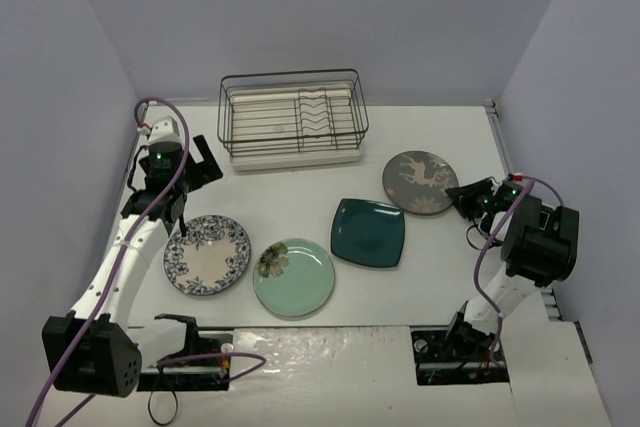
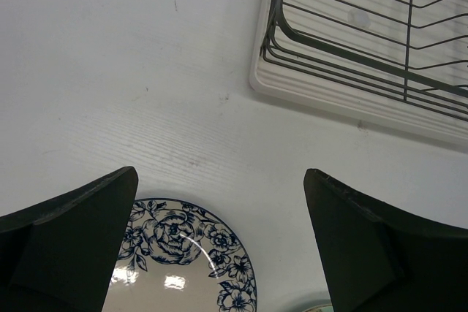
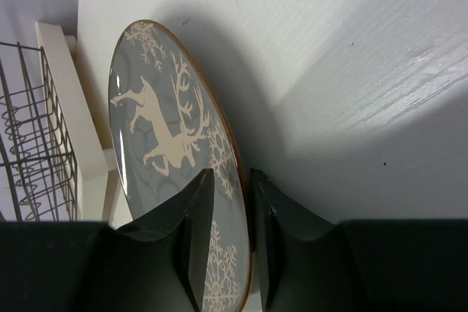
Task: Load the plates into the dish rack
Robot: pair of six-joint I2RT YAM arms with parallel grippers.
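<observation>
- Pinching only the near rim of the grey deer plate (image 3: 157, 118), your right tool (image 3: 232, 177) has its fingers drawn to a narrow gap with the brown edge between them. With so shallow a hold, the plate could pivot or slip out as you lift.
- The plate lies on the counter (image 1: 300, 197), to the right of the dish rack (image 1: 295, 157) and a little nearer you. Its far edge may drag as it rises, and a glazed face gives the pads little friction.
- Carrying it to the rack means clearing the black wire wall. Come in low and the plate strikes the wire or shoves the whole rack.
- The inner dividers are narrow, so a plate lowered at a slant could wedge or fall flat on the tray.
- Your left tool (image 2: 221, 173) hangs wide open and empty, just beyond the blue floral plate (image 2: 183, 253), near the rack's left corner. Watch that the two arms don't meet there.
- The teal square plate (image 1: 368, 232) lies right by the deer plate's near left edge, with the mint-green plate (image 1: 293, 277) close beside the teal one.
</observation>
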